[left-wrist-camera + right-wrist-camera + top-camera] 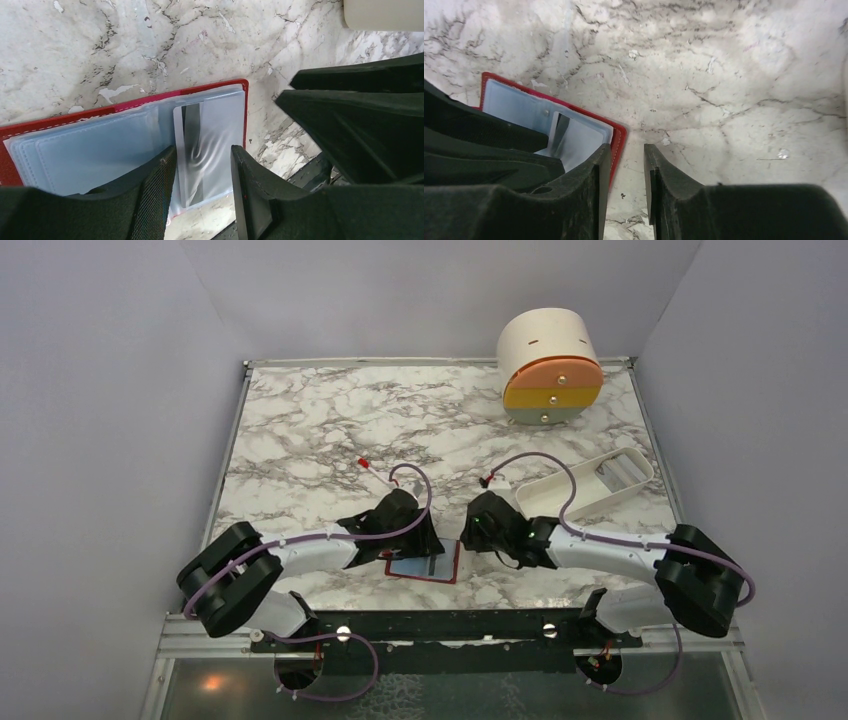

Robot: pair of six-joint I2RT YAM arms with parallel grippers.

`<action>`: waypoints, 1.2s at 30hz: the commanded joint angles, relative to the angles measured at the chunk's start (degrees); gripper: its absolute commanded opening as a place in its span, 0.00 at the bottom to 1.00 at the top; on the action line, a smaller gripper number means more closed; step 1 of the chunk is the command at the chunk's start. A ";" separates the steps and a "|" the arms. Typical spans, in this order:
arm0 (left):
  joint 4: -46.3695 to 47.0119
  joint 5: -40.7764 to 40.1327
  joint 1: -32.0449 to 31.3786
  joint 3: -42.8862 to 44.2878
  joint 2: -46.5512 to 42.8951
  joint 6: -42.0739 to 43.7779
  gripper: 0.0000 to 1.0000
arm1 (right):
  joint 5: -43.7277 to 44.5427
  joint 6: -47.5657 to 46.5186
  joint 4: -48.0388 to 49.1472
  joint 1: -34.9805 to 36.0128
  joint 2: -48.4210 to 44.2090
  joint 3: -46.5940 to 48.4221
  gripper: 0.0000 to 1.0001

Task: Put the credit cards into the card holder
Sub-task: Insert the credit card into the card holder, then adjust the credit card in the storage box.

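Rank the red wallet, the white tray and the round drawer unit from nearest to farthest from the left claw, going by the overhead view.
1. Red wallet: directly under the left claw.
2. White tray: off to the right.
3. Round drawer unit: far back on the right.

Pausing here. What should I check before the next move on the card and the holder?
1. Card holder lies open, flat on the table: ok.
2. Card sits under the clear sleeve: ok.
3. Card fully seated in the sleeve: cannot tell.
4. Left gripper jaws apart, straddling the card: ok.
5. Right gripper empty, bare table between its jaws: ok.
6. Right gripper clear of the holder's red edge: cannot tell.
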 commanded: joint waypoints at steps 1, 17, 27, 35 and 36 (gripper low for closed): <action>0.19 0.74 -0.39 0.54 -1.66 -0.03 0.48 | 2.78 -7.61 -5.64 -1.67 -4.51 3.85 0.33; -15.50 -4.01 0.34 5.97 -12.67 10.60 0.62 | 5.89 -34.13 -19.75 -20.73 -3.42 23.63 0.45; -20.09 1.92 6.70 4.52 -16.07 18.32 0.66 | 8.43 -45.65 -23.76 -38.29 2.70 30.03 0.47; -23.05 4.57 17.77 2.14 -17.14 17.27 0.69 | 8.46 -57.98 -14.06 -50.13 4.19 24.65 0.51; -23.68 4.04 18.44 2.01 -16.82 17.06 0.69 | 8.64 -59.34 -13.59 -51.20 4.56 24.42 0.51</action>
